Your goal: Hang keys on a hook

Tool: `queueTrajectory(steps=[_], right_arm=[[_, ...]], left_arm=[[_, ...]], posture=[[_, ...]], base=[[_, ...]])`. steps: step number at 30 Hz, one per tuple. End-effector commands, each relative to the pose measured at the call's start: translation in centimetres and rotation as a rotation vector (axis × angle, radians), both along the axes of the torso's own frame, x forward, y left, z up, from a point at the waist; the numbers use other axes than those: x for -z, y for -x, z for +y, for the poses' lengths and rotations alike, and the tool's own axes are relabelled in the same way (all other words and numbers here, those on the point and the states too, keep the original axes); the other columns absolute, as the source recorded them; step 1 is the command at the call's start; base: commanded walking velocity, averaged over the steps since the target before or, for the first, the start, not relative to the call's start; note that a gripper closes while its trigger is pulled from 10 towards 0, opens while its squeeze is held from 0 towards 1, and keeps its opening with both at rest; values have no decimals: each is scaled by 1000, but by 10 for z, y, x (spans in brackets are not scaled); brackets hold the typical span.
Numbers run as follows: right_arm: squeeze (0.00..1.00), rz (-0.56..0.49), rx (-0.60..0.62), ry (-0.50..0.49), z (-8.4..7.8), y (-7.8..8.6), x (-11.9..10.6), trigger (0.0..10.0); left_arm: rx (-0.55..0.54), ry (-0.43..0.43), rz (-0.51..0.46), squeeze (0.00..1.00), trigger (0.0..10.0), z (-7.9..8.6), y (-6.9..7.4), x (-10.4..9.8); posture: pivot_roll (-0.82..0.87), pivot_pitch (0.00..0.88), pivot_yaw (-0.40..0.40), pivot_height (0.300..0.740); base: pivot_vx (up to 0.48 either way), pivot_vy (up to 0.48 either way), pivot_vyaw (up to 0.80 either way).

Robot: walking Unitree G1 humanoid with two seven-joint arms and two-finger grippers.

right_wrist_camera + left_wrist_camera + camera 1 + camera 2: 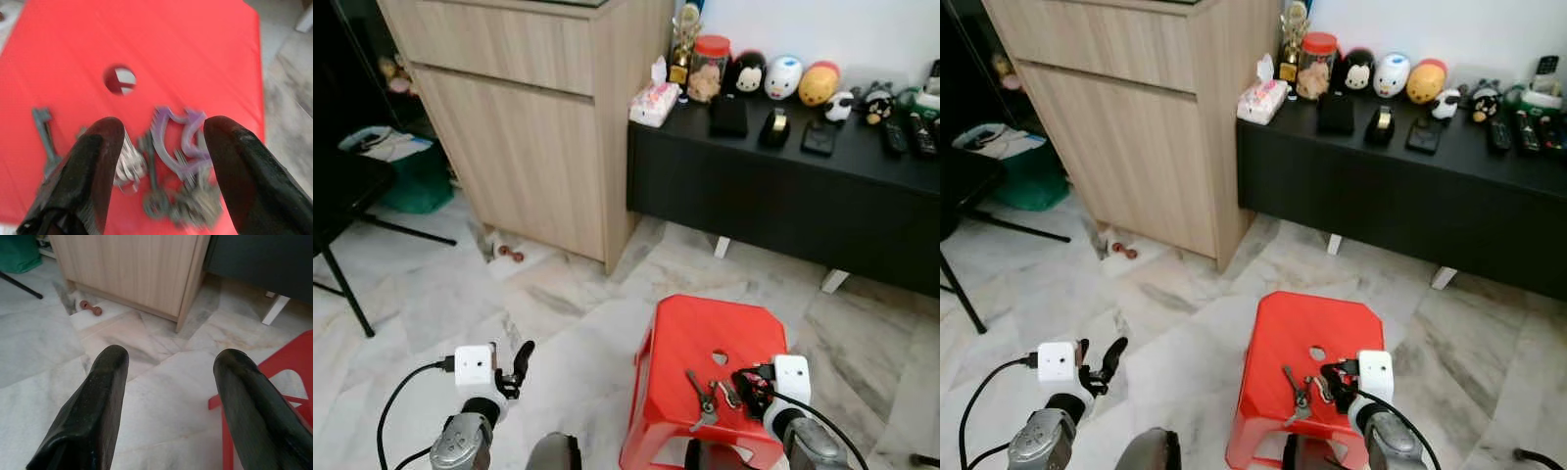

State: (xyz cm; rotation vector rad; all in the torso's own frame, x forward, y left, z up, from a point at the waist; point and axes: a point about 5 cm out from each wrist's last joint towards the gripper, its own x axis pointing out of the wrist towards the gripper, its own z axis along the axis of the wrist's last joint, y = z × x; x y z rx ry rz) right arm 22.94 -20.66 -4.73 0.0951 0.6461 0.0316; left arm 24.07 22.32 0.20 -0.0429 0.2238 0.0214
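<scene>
Right gripper (161, 161): its two black fingers are spread wide, one on each side of the keys. They hold nothing, and contact with the keys cannot be told because the wrist view is blurred. In the head view it sits at the lower right of the frame, over the near edge of the stool.

Keys (710, 392): a bunch lying flat on the red seat, in the lower centre-right of the frame. It has several metal keys and a purple clip (178, 139); one long dark key (45, 134) lies out to the side.

Red stool (705, 338): plastic, standing on the marble floor (558, 304), with a small hole (720, 357) in the seat just above the keys.

Left gripper (168, 396): released, fingers well apart, nothing between them. It hovers over the floor at the lower left of the frame, beside the stool.

Wooden cabinet (529, 117): upper left of the frame.

Black bench (773, 186): upper right, carrying small toys, a jar and remotes.
</scene>
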Motion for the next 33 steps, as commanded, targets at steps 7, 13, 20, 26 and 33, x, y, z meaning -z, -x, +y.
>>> queueTrajectory(steps=[7, 13, 20, 26, 33], right_arm=[[0, 72, 1, -11, -1, 8, 7, 10000], [0, 108, 0, -5, -1, 10, 10, 10000], [0, 115, -7, -15, 0, 11, 10, 10000], [0, 118, -18, -19, 3, 8, 10, 10000], [0, 130, -38, -16, 8, 4, 9, 10000]], left_arm=[[-10, 6, 34, 0, 10000, 3, 6, 5], [-7, 7, 36, 0, 10000, 2, 6, 5], [-10, 7, 34, 0, 10000, 2, 6, 6], [-9, 9, 34, 0, 10000, 1, 6, 6], [-10, 9, 34, 0, 10000, 0, 6, 6]], posture=[[-26, 89, -45, 636], [-25, 89, -45, 636], [-23, 90, -46, 636], [-26, 90, -48, 636], [-23, 92, -51, 636]], base=[[0, 0, 0], [0, 0, 0], [0, 0, 0], [0, 0, 0], [0, 0, 0]])
